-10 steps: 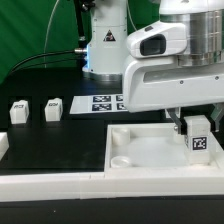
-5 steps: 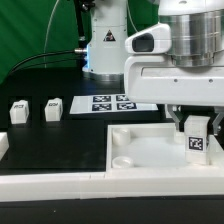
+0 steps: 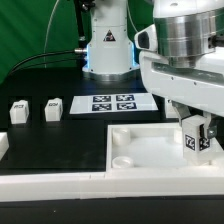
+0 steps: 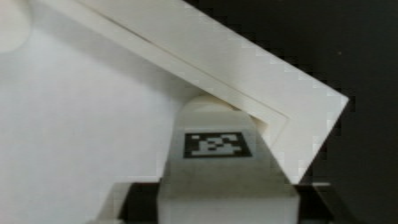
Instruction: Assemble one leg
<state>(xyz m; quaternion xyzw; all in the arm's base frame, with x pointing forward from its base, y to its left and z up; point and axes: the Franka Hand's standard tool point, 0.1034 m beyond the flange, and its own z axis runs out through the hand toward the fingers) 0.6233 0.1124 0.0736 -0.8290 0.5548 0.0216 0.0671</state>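
My gripper point(image 3: 196, 133) is shut on a leg point(image 3: 196, 141), a small white block with a black-and-white tag on its face. I hold it upright over the right side of the large white square tray point(image 3: 150, 150). In the wrist view the leg point(image 4: 221, 150) sits between my dark fingers point(image 4: 139, 198), its far end at the tray's corner point(image 4: 267, 95). Whether the leg touches the tray I cannot tell. Two more legs point(image 3: 18, 112) point(image 3: 52, 109) stand on the black table at the exterior view's left.
The marker board point(image 3: 112, 103) lies flat behind the tray. The robot base point(image 3: 105, 45) stands at the back. A white part point(image 3: 3, 146) shows at the left edge. A white strip point(image 3: 60, 183) runs along the table's front.
My wrist has turned in place, keeping the leg over the tray's right side. The marker board is now fully uncovered.
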